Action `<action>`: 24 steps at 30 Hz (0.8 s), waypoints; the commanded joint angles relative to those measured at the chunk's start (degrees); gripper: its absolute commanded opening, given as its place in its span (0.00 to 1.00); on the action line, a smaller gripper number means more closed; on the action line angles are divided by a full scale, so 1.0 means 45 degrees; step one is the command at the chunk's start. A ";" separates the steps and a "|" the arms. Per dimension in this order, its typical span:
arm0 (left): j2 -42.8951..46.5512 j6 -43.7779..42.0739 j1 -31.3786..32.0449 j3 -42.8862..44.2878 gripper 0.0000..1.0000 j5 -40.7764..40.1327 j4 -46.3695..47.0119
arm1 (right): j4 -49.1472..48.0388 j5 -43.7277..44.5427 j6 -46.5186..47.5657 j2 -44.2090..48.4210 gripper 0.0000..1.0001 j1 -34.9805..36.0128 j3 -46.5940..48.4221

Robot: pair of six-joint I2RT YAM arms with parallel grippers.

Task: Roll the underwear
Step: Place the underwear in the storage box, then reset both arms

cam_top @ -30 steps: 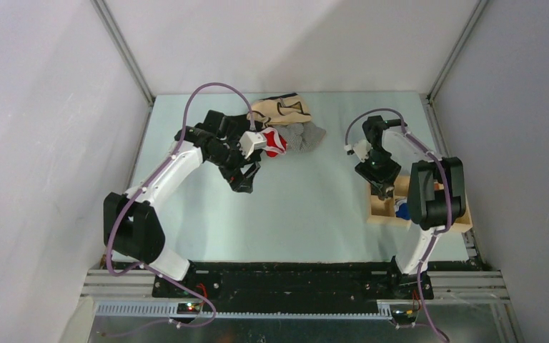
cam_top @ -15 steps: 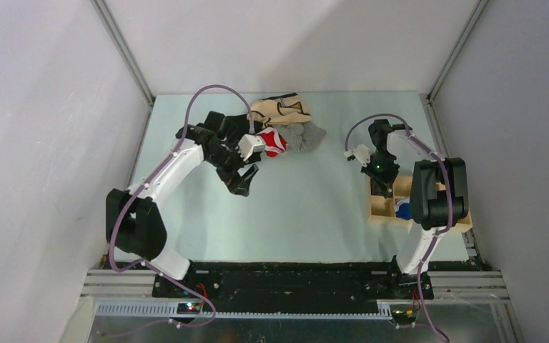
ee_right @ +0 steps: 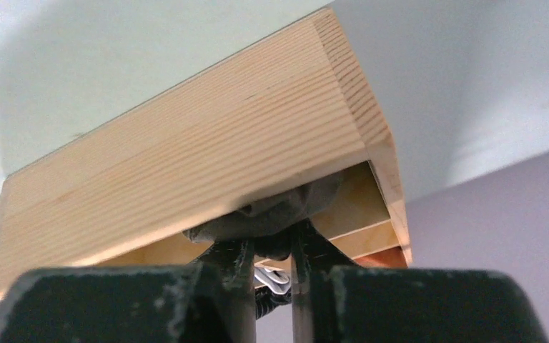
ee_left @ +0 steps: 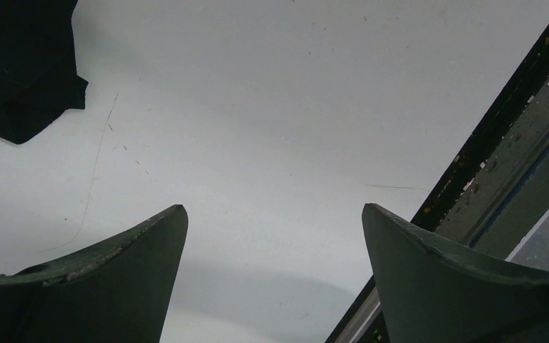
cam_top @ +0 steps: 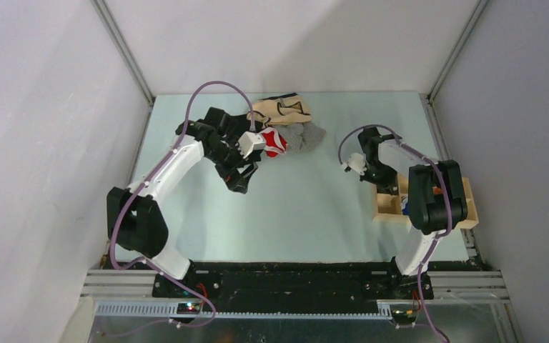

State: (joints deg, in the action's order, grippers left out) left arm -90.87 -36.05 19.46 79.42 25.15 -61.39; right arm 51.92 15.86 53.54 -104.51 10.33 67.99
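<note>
R gripper (ee_right: 270, 237) was nearly closed, jaws narrow, pinching a bunch of dark grey-olive fabric, the underwear (ee_right: 275, 214), betw the fingertips. That was right at the open edge of the wood box (ee_right: 186, 164), so the underwear sat at the box's rim, partly inside. From the top view it was hidden under the R wrist. The box stood at the right side of the table, well right of centre. In the wrist view its plank side looked tilted, but whether it was lifted off the surface couldn't be told.

L gripper (ee_left: 273, 214) was spread wide w/ nothing betw the fingers, hanging over bare table left of centre. The tips weren't touching the surface. A black cloth (ee_left: 18, 68) lay just beyond it on the far left.

Table (cam_top: 307, 207) was pale green-white and smooth w/ a few faint scratches. At its far edge was a small pile: a beige garment (cam_top: 280, 108) w/ dark trim, a red-white item (cam_top: 275, 143) just near of it, and a grey item (cam_top: 307, 136) beside that on the right.

A black base plate (cam_top: 293, 280) ran along the near edge, both arms bolted to it. Plain white walls (cam_top: 293, 43) w/ metal corner posts closed in the far, left and right sides
</note>
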 commanded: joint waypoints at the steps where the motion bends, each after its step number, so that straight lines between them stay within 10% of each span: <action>1: 0.0320 -0.0274 -0.0141 0.0265 0.99 0.0211 0.0351 | -0.4507 0.1435 0.0404 -0.1603 0.19 -0.0556 -0.1463; 9: 0.0367 -0.0418 -0.0384 0.0431 0.99 0.0449 0.0360 | -0.0926 -0.2058 -0.2126 0.1022 0.43 -0.0106 0.1383; 13: 0.0177 -0.0362 -0.0397 0.0719 0.99 0.0536 0.0314 | 0.1221 -0.4110 -0.3027 0.1879 0.98 0.0079 0.3420; 19: 0.0308 -0.0134 -0.0389 0.1222 0.99 0.0421 0.0275 | 0.3005 -0.5786 -0.4241 0.2210 1.00 -0.0300 0.6680; 24: 0.2115 0.2452 -0.0516 0.0709 0.99 -0.1626 0.4213 | -0.1884 -0.7115 -0.6949 0.4561 0.99 -0.1005 0.7121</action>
State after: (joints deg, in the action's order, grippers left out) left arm -89.78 -34.37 17.96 83.05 24.82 -58.28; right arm 58.96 -8.69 34.02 -94.59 8.25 99.72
